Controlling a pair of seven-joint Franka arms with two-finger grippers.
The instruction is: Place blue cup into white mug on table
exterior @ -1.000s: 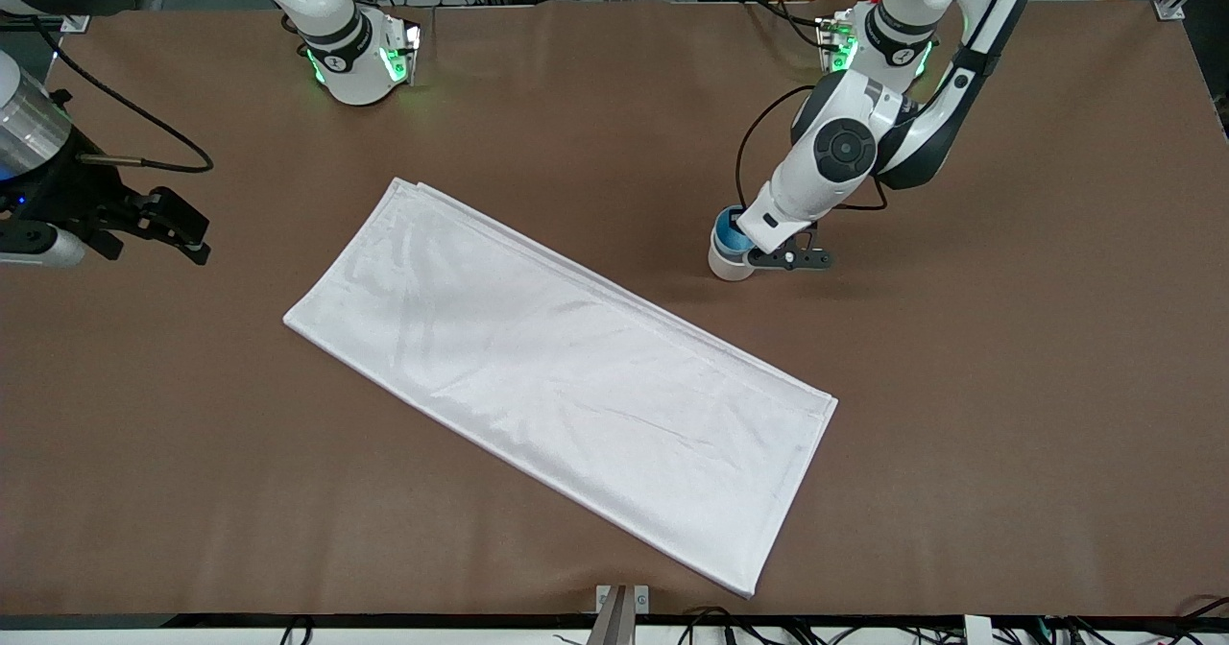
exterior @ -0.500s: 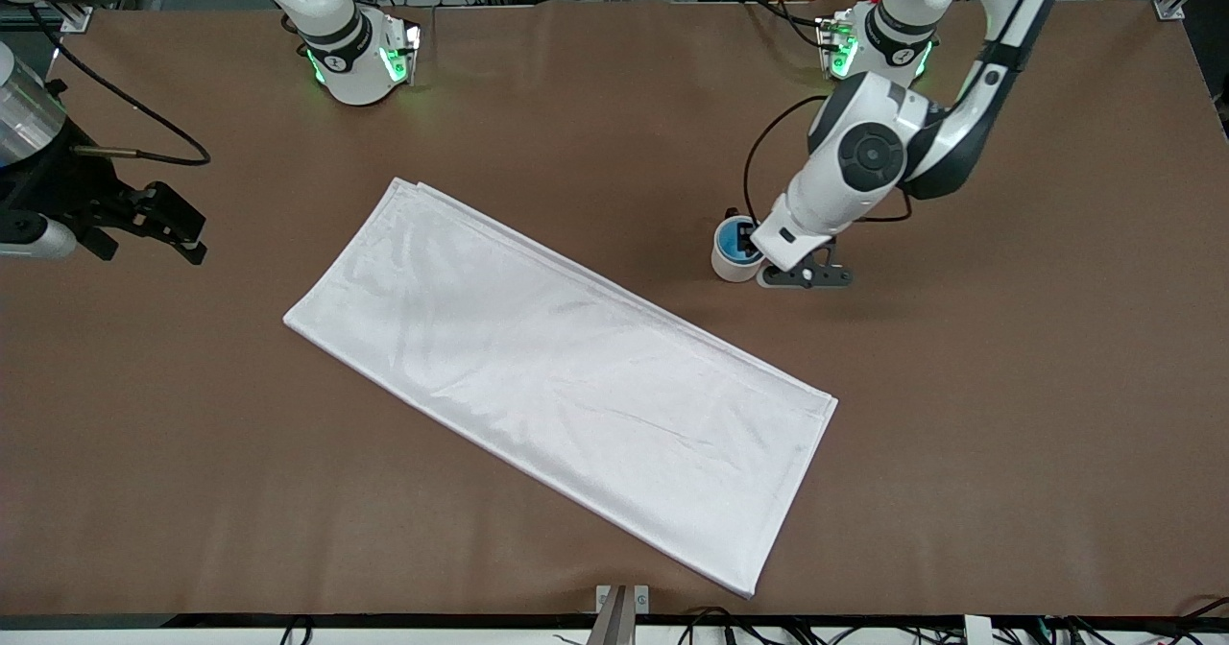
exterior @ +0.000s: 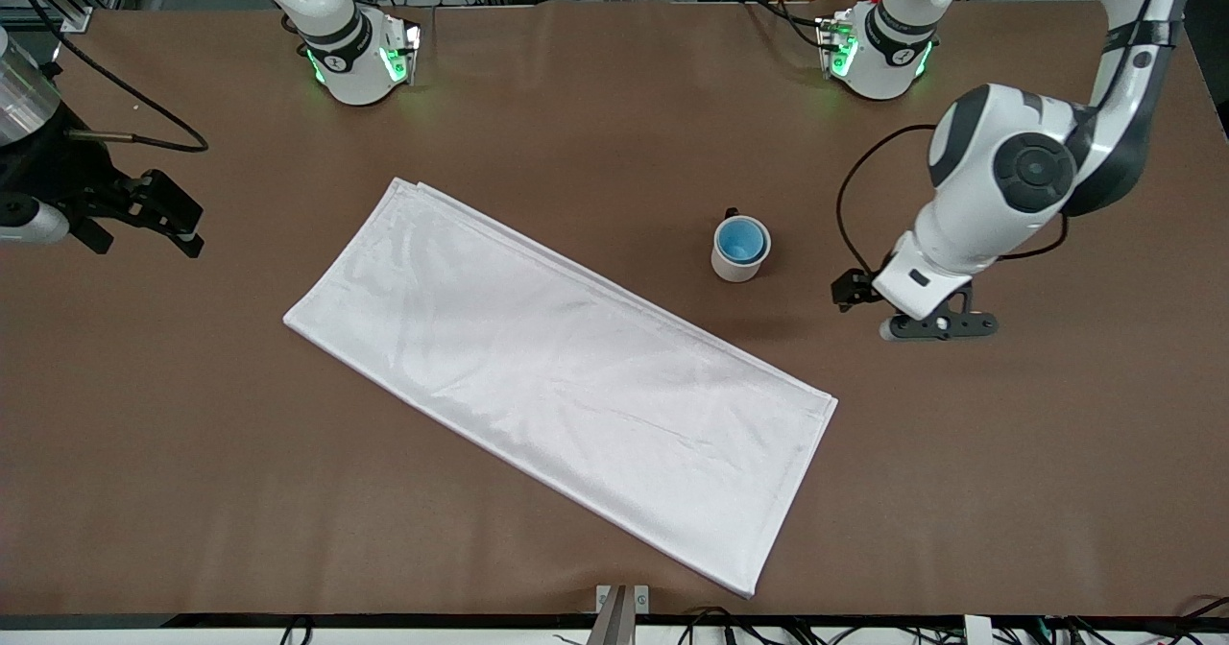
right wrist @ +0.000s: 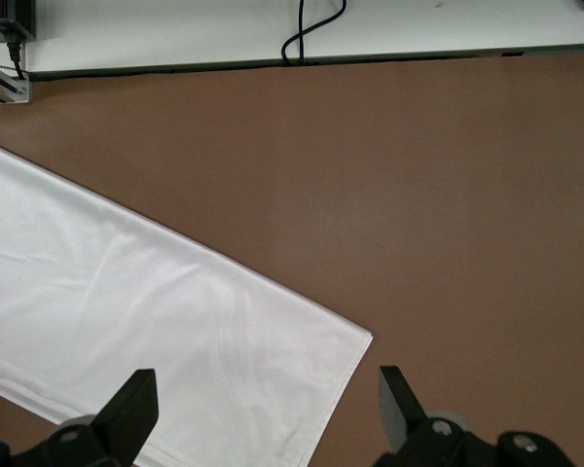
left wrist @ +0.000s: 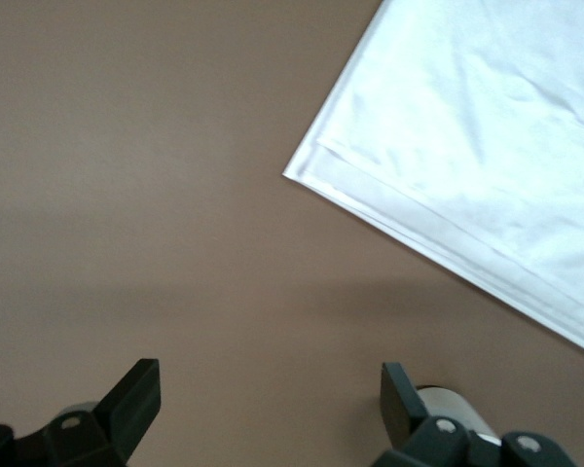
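The blue cup (exterior: 741, 239) sits upright inside the white mug (exterior: 735, 264), which stands on the brown table (exterior: 1008, 453) toward the left arm's end of the cloth. The mug's black handle (exterior: 732, 213) points toward the robots' bases. My left gripper (exterior: 849, 290) is open and empty, over bare table beside the mug toward the left arm's end; its wrist view (left wrist: 271, 389) shows only table and a cloth corner. My right gripper (exterior: 188, 226) is open and empty, waiting over the table's edge at the right arm's end (right wrist: 268, 399).
A white rectangular cloth (exterior: 557, 376) lies diagonally across the middle of the table; a corner shows in the left wrist view (left wrist: 467, 126) and another in the right wrist view (right wrist: 156, 321). The two arm bases (exterior: 360, 50) (exterior: 879, 45) stand along the table's edge farthest from the front camera.
My left gripper has drawn away from the mug toward the left arm's end of the table, leaving the blue cup inside the mug. The right gripper has barely shifted.
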